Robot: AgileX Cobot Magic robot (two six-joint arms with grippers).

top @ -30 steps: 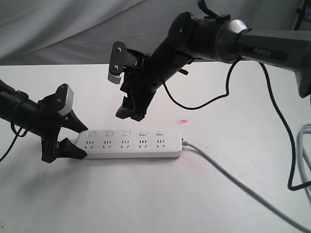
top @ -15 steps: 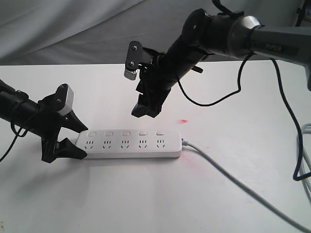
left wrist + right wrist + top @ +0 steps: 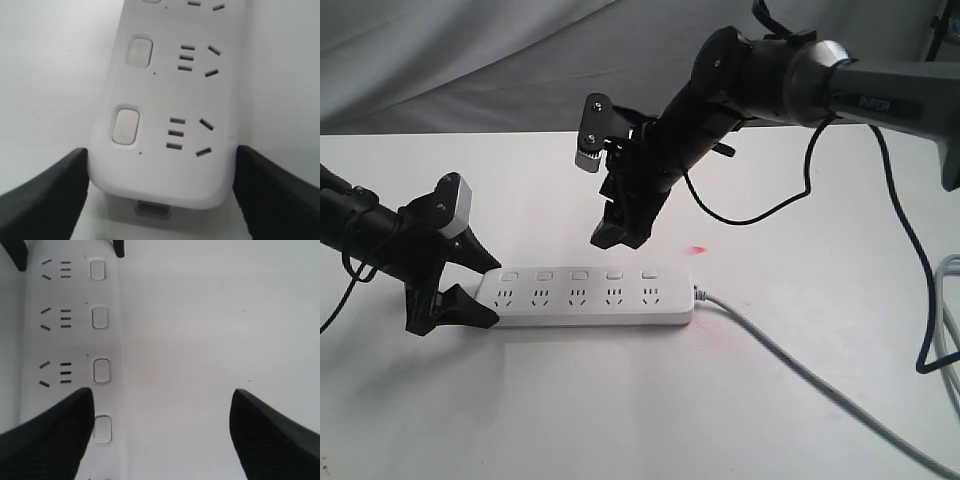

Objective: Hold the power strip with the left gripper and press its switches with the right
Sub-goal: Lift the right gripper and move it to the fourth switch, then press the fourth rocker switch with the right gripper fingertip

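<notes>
The jaws of the left gripper (image 3: 490, 293) are closed on one short end of the power strip (image 3: 588, 297), one on each long side. The jaws of the right gripper (image 3: 616, 236) are wide apart and hold nothing. They hang in the air above the row of switches (image 3: 578, 275) and do not touch it.

The strip lies flat near the middle of the bench (image 3: 620, 430), with its grey cord (image 3: 800, 375) trailing off from the far end.

We think a few things could go wrong. The right jaws are spread, so a tip could miss a small switch and land on a socket or the bench. We hold the strip at one end only, so a hard or slanted push near the cord end could make it slide or swing. The bench looks white and smooth, so it may not stop a slide.

A crumpled grey cloth (image 3: 470, 60) hangs behind the bench. A small red spot (image 3: 697, 248) glows on the bench near the strip.
</notes>
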